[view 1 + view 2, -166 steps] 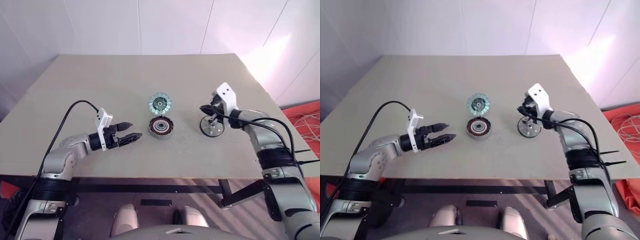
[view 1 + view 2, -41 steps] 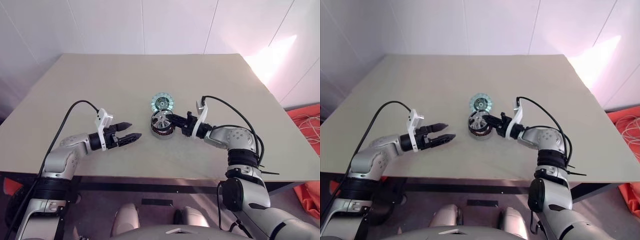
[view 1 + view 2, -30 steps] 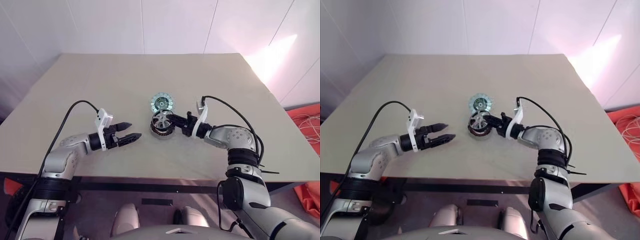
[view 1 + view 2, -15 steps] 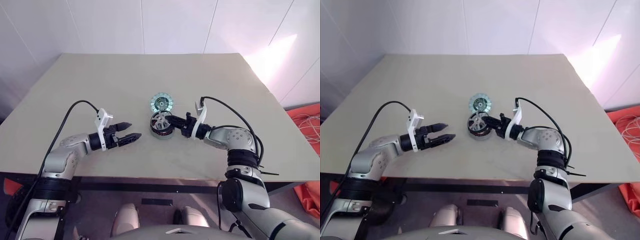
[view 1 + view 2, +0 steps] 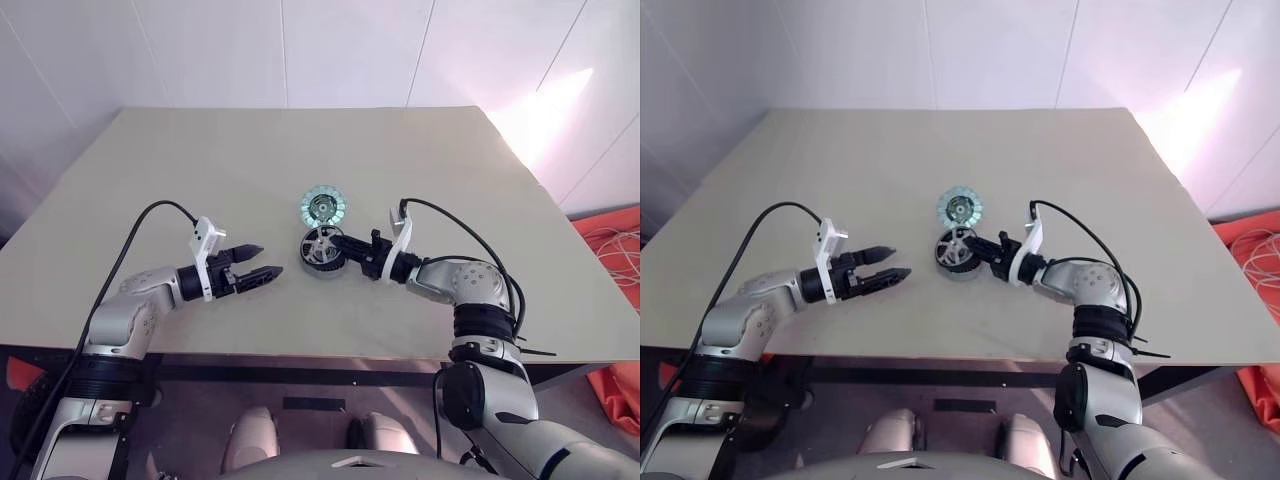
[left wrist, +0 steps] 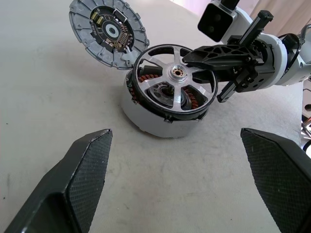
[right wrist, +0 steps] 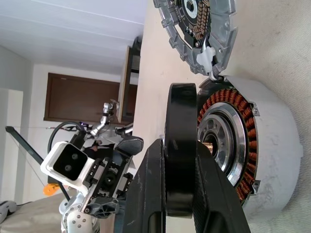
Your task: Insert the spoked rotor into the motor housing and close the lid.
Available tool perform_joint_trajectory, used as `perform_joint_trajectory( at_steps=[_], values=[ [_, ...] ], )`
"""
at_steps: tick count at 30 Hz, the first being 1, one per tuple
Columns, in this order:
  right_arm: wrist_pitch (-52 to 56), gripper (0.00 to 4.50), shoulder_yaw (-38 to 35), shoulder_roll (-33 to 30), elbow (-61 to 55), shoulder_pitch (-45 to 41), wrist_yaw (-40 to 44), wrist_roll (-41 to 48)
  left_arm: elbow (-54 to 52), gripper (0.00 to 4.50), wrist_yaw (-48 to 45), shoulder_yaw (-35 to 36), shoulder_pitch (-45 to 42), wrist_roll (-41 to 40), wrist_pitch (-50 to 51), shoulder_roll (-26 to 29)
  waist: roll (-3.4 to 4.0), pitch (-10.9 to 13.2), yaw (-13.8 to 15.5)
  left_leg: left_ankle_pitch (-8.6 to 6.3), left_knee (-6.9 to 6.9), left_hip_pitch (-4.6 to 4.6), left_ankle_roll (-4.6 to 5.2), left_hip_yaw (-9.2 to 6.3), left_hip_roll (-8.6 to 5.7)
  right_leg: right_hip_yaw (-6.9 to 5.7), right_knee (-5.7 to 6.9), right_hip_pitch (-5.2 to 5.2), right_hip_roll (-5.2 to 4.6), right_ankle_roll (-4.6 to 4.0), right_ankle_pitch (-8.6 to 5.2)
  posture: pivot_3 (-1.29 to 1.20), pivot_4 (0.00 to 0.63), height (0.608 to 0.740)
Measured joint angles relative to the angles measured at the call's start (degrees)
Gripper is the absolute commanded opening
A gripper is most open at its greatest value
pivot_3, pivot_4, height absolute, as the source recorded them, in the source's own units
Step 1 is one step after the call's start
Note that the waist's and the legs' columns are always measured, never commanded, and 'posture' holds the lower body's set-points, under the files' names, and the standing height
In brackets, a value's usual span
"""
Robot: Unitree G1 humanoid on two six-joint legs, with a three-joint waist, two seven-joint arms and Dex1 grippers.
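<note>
Grey-metal, thin-rimmed spoked rotor (image 6: 172, 92) sits tilted over the round silver-grey motor housing (image 6: 154, 122) mid-worktop, pinched by its 3 o'clock rim in the right gripper (image 5: 345, 245)'s closed jaws, while the left gripper (image 5: 258, 275) waits open-jawed at 9 o'clock.

The bench (image 6: 58, 87) has a matt, pale beige top with a faint grain. On it the motor housing (image 6: 155, 124) shows a smooth, satin silver-grey metal wall, with coppery-brown wire windings (image 7: 233, 111) and a polished metal hub inside. Over the housing, the spoked rotor (image 6: 173, 87) has bright brushed-metal spokes and a dark, slightly glossy rim. Just behind the housing, the lid (image 6: 108, 31) looks like dull cast grey metal around a dark centre. The left gripper's fingers (image 6: 85, 170) are matt black with finely textured pads.
</note>
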Motion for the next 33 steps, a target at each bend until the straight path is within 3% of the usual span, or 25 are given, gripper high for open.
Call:
perform_joint_trajectory(
  at_steps=[12,20,33],
  values=[
    [-1.1,0.39,0.2,0.2,0.4,0.0,0.0,-0.1,-0.1,4.5,0.1,0.0,0.1,0.0,0.0,0.0,0.0,0.0,0.0,0.0,0.0,0.0,0.0,0.0,0.0,0.0,0.0,0.0,0.0,0.0,0.0,0.0,0.0,0.74],
    [-2.3,3.02,1.5,0.1,-0.6,0.0,1.5,-0.2,-0.1,4.5,0.1,0.0,0.1,0.0,0.0,0.0,-0.01,0.0,0.0,0.0,0.0,0.04,0.0,0.0,0.0,0.0,0.01,0.04,0.0,0.0,0.0,0.0,0.0,0.74],
    [-3.2,3.02,3.8,-0.7,-4.9,0.6,3.8,-0.5,-0.1,4.5,0.0,0.0,0.1,0.0,-0.1,-0.1,-0.01,0.0,0.0,0.06,-0.04,-0.02,-0.08,-0.02,-0.02,0.0,0.01,-0.01,0.0,-0.01,0.0,0.0,0.0,0.74]
  ],
)
